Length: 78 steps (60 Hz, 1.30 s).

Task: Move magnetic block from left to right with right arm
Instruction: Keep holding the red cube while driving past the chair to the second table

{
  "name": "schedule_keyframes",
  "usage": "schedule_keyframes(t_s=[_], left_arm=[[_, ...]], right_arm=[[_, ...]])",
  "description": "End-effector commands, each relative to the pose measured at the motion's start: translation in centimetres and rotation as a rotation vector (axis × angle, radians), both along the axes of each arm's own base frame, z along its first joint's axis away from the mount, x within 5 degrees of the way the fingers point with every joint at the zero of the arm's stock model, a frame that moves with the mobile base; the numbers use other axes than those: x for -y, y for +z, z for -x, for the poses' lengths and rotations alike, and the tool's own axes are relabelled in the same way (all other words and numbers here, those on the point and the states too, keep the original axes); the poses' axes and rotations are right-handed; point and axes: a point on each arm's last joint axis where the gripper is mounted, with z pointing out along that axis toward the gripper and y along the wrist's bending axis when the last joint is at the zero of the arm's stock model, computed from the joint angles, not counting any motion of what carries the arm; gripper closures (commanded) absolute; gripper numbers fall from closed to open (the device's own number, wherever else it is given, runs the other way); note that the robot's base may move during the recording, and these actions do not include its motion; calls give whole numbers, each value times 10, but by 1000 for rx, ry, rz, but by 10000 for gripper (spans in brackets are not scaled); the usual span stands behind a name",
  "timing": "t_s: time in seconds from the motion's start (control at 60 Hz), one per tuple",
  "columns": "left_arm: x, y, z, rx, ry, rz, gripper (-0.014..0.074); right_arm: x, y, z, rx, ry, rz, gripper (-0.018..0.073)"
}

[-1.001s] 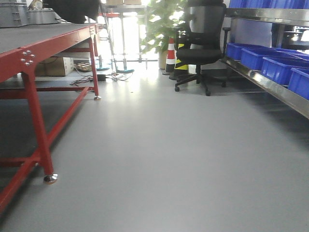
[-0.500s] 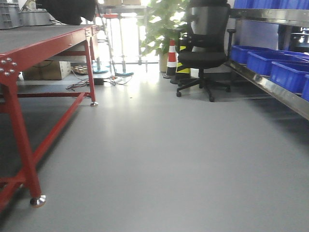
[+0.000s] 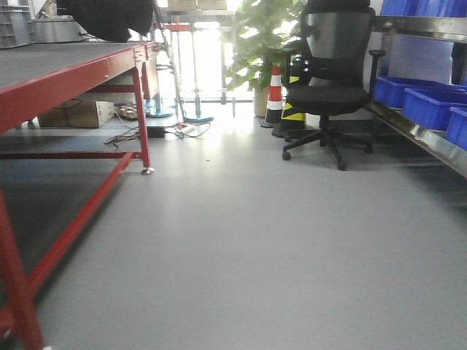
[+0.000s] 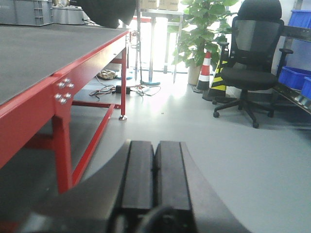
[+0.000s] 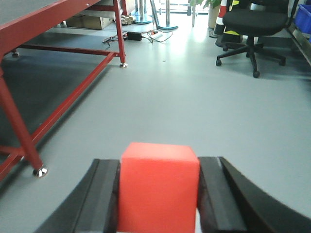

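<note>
In the right wrist view the magnetic block [image 5: 159, 187], a plain red cube, fills the gap between the two black fingers of my right gripper [image 5: 159, 167], which is shut on it and held above the grey floor. In the left wrist view my left gripper [image 4: 154, 145] is shut, its two black pads pressed together with nothing between them, level with the red table's frame. Neither gripper shows in the front view.
A red-framed table [image 3: 80, 69] with a dark top runs along the left. A black office chair [image 3: 330, 95], a striped traffic cone [image 3: 275, 93] and a potted plant [image 3: 264, 36] stand ahead. Shelving with blue bins [image 3: 430, 102] lines the right. Cables [image 3: 182, 130] lie on the floor.
The front view has shifted: the red table leg slid left and down partly out of frame, and the chair, cone and bins moved rightward.
</note>
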Motion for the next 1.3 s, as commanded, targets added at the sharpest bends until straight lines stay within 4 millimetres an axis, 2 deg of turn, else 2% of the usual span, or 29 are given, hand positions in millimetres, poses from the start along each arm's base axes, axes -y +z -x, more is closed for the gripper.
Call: schedule_keyframes(t_s=[0.0,1.284], left_arm=[[0,5,1,92,0,10,713],[0,5,1,92,6,9,713]], right_arm=[[0,15,-1,94,4,-3,450],[0,15,-1,94,4,-3,450]])
